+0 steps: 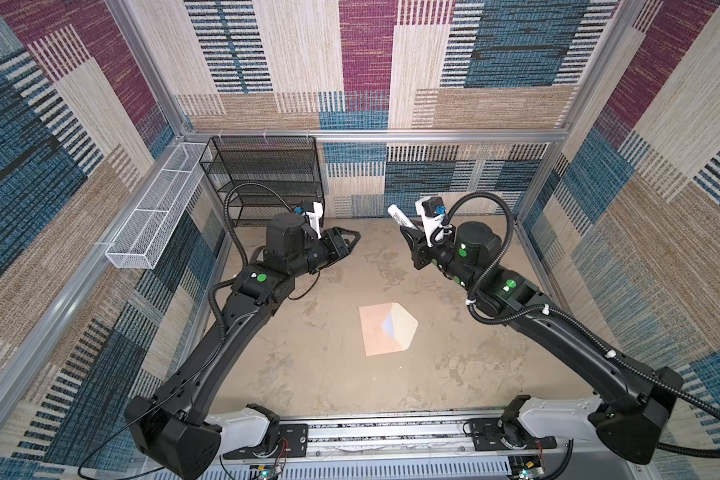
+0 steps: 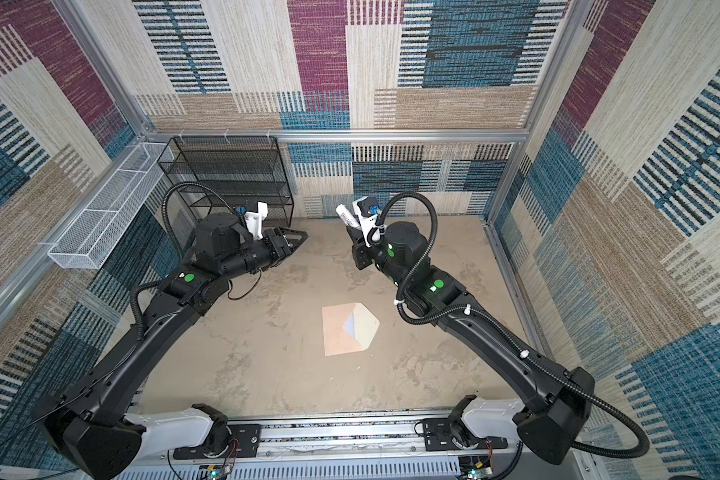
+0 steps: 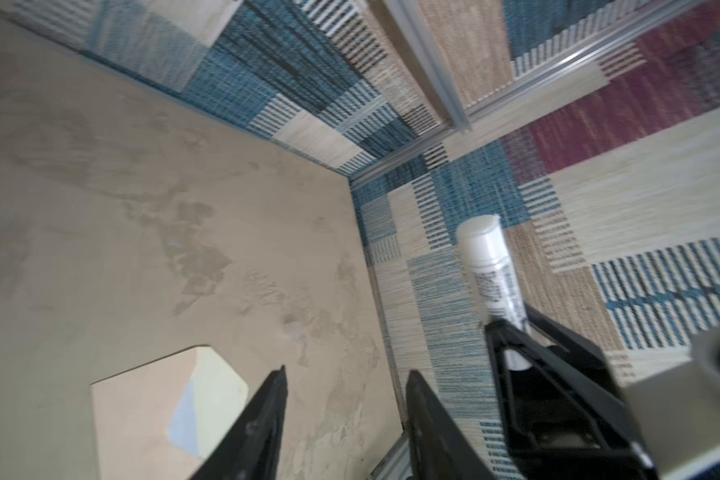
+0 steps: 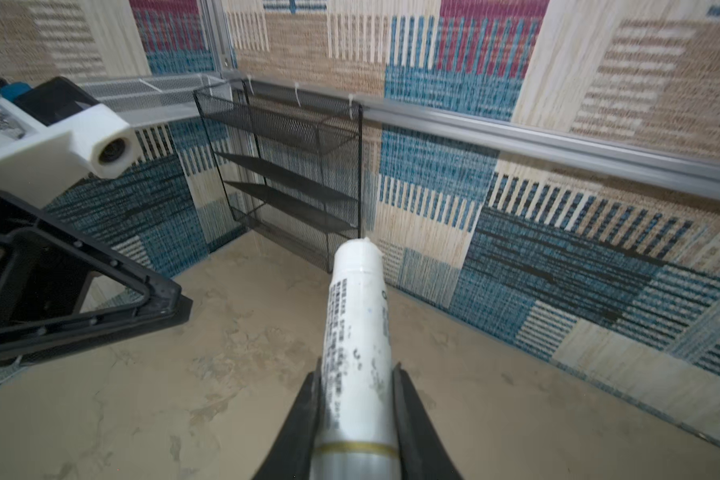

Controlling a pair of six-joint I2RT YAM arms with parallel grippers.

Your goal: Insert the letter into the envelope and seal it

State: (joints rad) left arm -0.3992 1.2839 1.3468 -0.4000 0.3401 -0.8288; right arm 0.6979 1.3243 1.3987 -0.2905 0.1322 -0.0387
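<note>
Right gripper [image 4: 357, 368] pinches glue stick [image 4: 358, 299]; left gripper [image 3: 346, 370] spread, empty. Lower tip onto flap [image 1: 406, 322] of envelope [image 1: 373, 336], stroke edge lightly, avoid letter [image 1: 390, 326].

Peach-and-cream envelope [image 1: 375, 338]; white tube [image 4: 360, 316]; mottled tan table [image 1: 308, 374]

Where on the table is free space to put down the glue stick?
Bare table lies between the envelope and the front rail, and from the envelope to the back wall, below the right gripper holding the glue stick. The back left is crowded by the black mesh shelf and the open left gripper.
</note>
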